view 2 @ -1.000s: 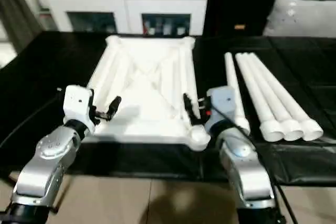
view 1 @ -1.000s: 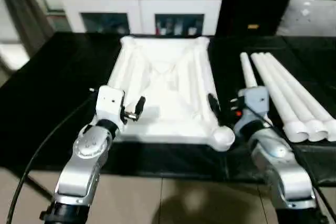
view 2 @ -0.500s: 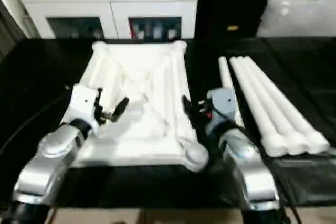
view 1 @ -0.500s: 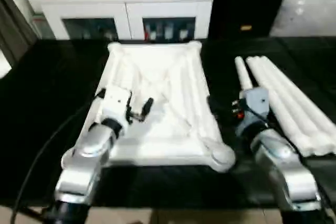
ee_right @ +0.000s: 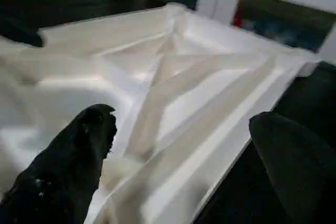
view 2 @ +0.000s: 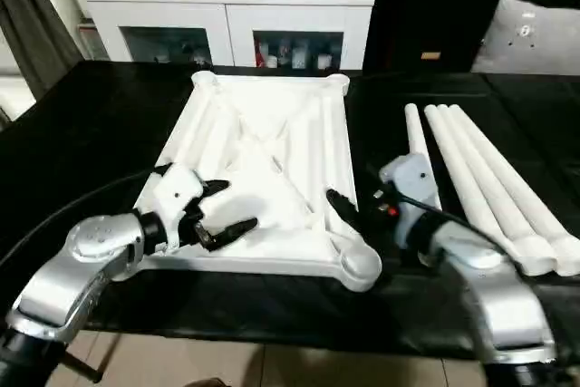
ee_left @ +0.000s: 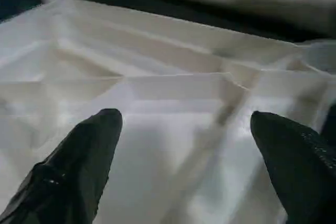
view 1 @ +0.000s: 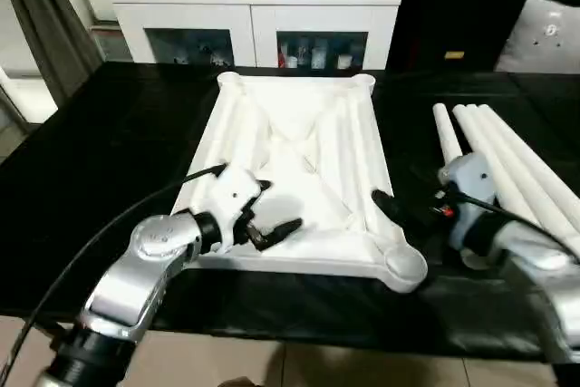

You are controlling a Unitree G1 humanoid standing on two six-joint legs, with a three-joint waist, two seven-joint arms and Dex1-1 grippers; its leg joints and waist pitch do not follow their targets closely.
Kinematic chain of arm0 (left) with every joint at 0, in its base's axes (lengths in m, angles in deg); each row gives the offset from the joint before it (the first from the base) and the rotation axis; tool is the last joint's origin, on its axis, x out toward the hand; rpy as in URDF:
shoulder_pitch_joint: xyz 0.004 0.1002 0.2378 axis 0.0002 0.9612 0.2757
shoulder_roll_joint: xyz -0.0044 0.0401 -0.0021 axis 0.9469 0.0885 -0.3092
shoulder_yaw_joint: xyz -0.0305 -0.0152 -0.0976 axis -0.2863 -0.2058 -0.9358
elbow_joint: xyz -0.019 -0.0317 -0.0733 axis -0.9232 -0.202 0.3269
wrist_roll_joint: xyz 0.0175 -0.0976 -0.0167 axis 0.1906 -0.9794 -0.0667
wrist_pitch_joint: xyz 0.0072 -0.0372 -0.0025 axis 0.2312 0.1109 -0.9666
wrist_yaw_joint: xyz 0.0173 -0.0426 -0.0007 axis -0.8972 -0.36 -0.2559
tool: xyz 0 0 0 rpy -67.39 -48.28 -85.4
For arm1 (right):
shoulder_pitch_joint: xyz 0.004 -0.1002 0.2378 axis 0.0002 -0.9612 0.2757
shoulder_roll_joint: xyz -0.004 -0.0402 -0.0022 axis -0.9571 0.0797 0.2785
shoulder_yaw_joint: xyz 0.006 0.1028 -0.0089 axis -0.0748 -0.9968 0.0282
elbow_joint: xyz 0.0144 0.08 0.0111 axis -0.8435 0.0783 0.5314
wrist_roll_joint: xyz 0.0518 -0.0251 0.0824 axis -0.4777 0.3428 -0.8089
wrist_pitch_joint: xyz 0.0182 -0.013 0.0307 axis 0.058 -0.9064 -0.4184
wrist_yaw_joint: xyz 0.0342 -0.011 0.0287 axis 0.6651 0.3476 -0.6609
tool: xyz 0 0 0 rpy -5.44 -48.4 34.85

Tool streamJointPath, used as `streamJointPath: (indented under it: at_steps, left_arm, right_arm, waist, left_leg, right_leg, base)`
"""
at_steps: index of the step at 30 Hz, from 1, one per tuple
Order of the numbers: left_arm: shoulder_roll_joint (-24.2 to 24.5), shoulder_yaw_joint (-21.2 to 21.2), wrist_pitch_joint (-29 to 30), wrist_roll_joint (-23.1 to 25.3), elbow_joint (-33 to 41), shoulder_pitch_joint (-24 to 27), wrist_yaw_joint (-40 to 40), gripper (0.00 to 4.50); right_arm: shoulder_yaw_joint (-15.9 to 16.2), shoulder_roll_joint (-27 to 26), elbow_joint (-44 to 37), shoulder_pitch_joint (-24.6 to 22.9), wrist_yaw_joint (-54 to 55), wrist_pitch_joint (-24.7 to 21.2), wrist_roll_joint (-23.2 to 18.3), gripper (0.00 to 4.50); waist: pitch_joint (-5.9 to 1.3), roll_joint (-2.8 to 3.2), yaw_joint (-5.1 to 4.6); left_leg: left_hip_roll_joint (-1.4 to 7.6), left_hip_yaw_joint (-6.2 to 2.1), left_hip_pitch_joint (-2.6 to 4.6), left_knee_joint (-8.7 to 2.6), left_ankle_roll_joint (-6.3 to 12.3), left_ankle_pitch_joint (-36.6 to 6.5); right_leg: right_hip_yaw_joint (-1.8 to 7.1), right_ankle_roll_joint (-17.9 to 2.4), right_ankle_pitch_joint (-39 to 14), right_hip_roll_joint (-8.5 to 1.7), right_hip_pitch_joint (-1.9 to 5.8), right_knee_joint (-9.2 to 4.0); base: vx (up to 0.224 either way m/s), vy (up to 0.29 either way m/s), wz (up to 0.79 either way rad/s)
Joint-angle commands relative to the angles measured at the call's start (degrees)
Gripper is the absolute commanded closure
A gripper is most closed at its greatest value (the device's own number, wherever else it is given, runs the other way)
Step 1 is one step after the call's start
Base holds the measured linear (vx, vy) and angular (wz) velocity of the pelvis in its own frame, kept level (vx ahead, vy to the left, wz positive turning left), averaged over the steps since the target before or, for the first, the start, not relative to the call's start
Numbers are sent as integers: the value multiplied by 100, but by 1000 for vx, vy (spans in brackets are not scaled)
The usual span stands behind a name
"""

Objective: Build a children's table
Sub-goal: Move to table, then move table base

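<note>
Currently: table top [view 1: 299, 178], ribbed underside up, under my spread left gripper [view 1: 272, 215]; right gripper [ee_right: 178, 156], fingers parted, straddles its right rim. Legs [view 1: 507, 169] lie just outboard of it. I should seat each leg squarely into a corner socket [view 1: 405, 266].

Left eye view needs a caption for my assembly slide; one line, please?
Both open grippers, left and right, at the upturned tabletop; four legs alongside.

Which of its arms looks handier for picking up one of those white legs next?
Probably the right. The right gripper sits at the tabletop's right edge, fingers open, with the four legs lying just beyond on that side. The left gripper is open over the ribbed underside, farther from them.
</note>
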Motion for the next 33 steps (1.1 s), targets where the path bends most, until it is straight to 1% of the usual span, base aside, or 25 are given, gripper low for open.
streamJointPath:
  at_steps: [1, 2, 3, 4, 5, 6, 7, 8, 10, 11, 12, 13, 15, 16, 17, 20, 21, 22, 23, 24, 25, 26, 27, 29, 33]
  left_arm:
    - [135, 207, -147, 29, -126, -177, 407, 35]
    - [181, 292, -164, 41, -163, -239, 582, 35]
    - [232, 419, -145, 72, -196, -325, 797, 43]
    - [251, 473, -129, 87, -199, -355, 870, 48]
    - [250, 529, -60, 91, -195, -384, 910, 61]
    - [228, 611, 18, 101, -202, -421, 946, 74]
    - [207, 667, 48, 104, -217, -444, 982, 83]
    - [205, 674, 52, 104, -217, -447, 989, 88]
    - [189, 784, 102, 97, -224, -482, 1109, 106]
    - [187, 807, 138, 78, -208, -488, 1148, 106]
    - [186, 827, 169, 61, -192, -495, 1182, 126]
    - [193, 849, 188, 41, -182, -504, 1229, 131]
    - [217, 880, 252, 2, -159, -506, 1306, 140]
    - [217, 880, 252, 2, -159, -506, 1306, 140]
    - [245, 913, 291, 5, -147, -521, 1372, 162]
    - [352, 1064, 579, 35, 4, -604, 1521, 174]
    - [383, 1106, 666, 48, 55, -619, 1552, 176]
    - [386, 1110, 672, 50, 60, -619, 1554, 204]
    - [413, 1144, 733, 74, 103, -629, 1575, 214]
    - [441, 1177, 769, 105, 135, -648, 1599, 218]
    - [450, 1194, 784, 124, 143, -660, 1611, 218]
    - [468, 1229, 828, 163, 161, -686, 1627, 237]
    - [474, 1256, 858, 193, 162, -708, 1634, 250]
    - [473, 1293, 884, 235, 143, -741, 1641, 257]
    - [489, 1430, 969, 402, 70, -843, 1595, 283]
  right_arm:
    - [50, 220, -48, -65, -413, -97, -145, 0]
    - [84, 312, -51, -74, -560, -95, -147, 0]
    - [103, 439, -61, -105, -708, -105, -149, 0]
    - [99, 493, -76, -132, -749, -115, -154, 0]
    - [77, 539, -101, -174, -773, -114, -165, 0]
    - [37, 594, -142, -249, -809, -100, -189, 0]
    - [17, 642, -180, -317, -847, -84, -206, 0]
    - [14, 647, -187, -327, -851, -83, -208, 0]
    - [-27, 730, -282, -479, -920, -69, -235, 0]
    - [-48, 741, -323, -524, -929, -90, -250, 0]
    - [-67, 751, -369, -568, -942, -104, -265, 0]
    - [-80, 769, -417, -615, -960, -114, -289, 0]
    - [-99, 789, -478, -685, -982, -124, -323, 0]
    - [-99, 789, -478, -685, -982, -124, -323, 0]
    - [-115, 797, -508, -729, -1013, -136, -343, 0]
    - [-152, 812, -584, -852, -1051, -152, -396, 0]
    - [-160, 811, -607, -884, -1059, -154, -411, 0]
    - [-160, 810, -609, -887, -1059, -154, -411, 0]
    - [-163, 807, -628, -908, -1061, -161, -416, 0]
    - [-160, 806, -641, -903, -1057, -175, -425, 0]
    - [-158, 808, -643, -900, -1055, -180, -433, 0]
    - [-151, 809, -653, -896, -1047, -188, -440, 0]
    - [-148, 810, -655, -892, -1044, -192, -445, 0]
    - [-147, 811, -659, -893, -1054, -200, -465, 0]
    - [-111, 886, -771, -954, -1168, -297, -541, 0]
  waist:
    - [-226, -50, -36]
    - [-244, -63, -48]
    - [-265, -25, -53]
    - [-260, -38, -59]
    - [-265, -60, -49]
    - [-267, -41, -51]
    - [-272, -48, -44]
    - [-281, -52, -33]
    - [-305, -48, -21]
    - [-318, -1, -20]
    - [-324, -25, -19]
    - [-332, -14, -9]
    - [-342, -33, 0]
    - [-332, -24, 2]
    - [-328, -21, 4]
    - [-297, -55, 8]
    - [-283, -52, 4]
    - [-273, -42, -1]
    - [-266, -45, -6]
    - [-260, -9, -3]
    - [-250, -30, -15]
    - [-251, -19, -16]
    - [-249, -30, -21]
    - [-253, -31, -16]
    - [-271, -23, -8]
  left_leg:
    - [613, -354, 116, -676, -260, -2415]
    - [618, -343, 100, -677, -225, -2304]
    - [614, -325, 74, -678, -122, -2041]
    - [616, -300, 75, -674, -101, -2022]
    - [610, -269, 103, -653, -63, -2021]
    - [610, -251, 80, -637, -6, -1902]
    - [609, -228, 77, -621, 76, -1779]
    - [615, -220, 81, -614, 112, -1718]
    - [620, -197, 92, -599, 276, -1483]
    - [614, -201, 87, -589, 318, -1381]
    - [624, -192, 80, -583, 436, -1195]
    - [621, -185, 75, -569, 549, -1040]
    - [624, -178, 62, -547, 703, -856]
    - [629, -177, 59, -549, 747, -878]
    - [633, -176, 66, -553, 743, -937]
    - [654, -177, 85, -592, 625, -1242]
    - [652, -176, 90, -605, 570, -1356]
    - [646, -179, 94, -613, 500, -1466]
    - [648, -176, 98, -618, 458, -1524]
    - [653, -187, 104, -630, 370, -1633]
    - [653, -190, 105, -647, 298, -1743]
    - [650, -190, 109, -649, 265, -1778]
    - [642, -185, 112, -653, 224, -1820]
    - [642, -183, 111, -649, 206, -1781]
    - [643, -183, 89, -640, 334, -1498]
  right_leg:
    - [277, -929, -1764, -517, 39, -616]
    - [275, -957, -1467, -511, 46, -586]
    - [259, -1035, -985, -516, 54, -553]
    - [261, -1060, -899, -519, 35, -566]
    - [274, -1146, -776, -532, 6, -561]
    - [289, -1222, -664, -568, 25, -560]
    - [297, -1273, -573, -577, 29, -566]
    - [297, -1300, -503, -582, 34, -568]
    - [290, -1399, -80, -565, 37, -548]
    - [282, -1429, 67, -566, 46, -526]
    - [278, -1473, 345, -565, 52, -526]
    - [270, -1503, 545, -570, 66, -518]
    - [265, -1538, 741, -579, 76, -508]
    - [258, -1563, 630, -580, 68, -515]
    - [255, -1570, 527, -577, 63, -521]
    - [261, -1555, -17, -567, 51, -557]
    - [266, -1543, -201, -563, 37, -568]
    - [266, -1530, -397, -564, 27, -582]
    - [270, -1518, -493, -564, 19, -591]
    - [281, -1493, -628, -572, 15, -596]
    - [287, -1458, -736, -563, 9, -610]
    - [290, -1443, -768, -565, 7, -611]
    - [300, -1409, -819, -565, 0, -622]
    - [307, -1387, -799, -574, -1, -630]
    - [299, -1430, -379, -574, 20, -608]
  base:
    - [-23, 57, -14]
    - [-20, 84, -21]
    - [0, 55, -13]
    - [0, 0, 0]
    - [0, 0, 0]
    - [0, 0, 0]
    - [0, 0, 0]
    - [0, 0, 0]
    - [0, 0, 0]
    - [0, 0, 0]
    - [0, 0, 0]
    - [0, 0, 0]
    - [0, 0, 0]
    - [0, 0, 0]
    - [0, 0, 0]
    - [0, 0, 0]
    - [0, 0, 0]
    - [0, 0, 0]
    - [0, 0, 0]
    - [0, 0, 0]
    - [0, 0, 0]
    - [0, 0, 0]
    - [0, 0, 0]
    - [0, 0, 0]
    - [0, 0, 0]
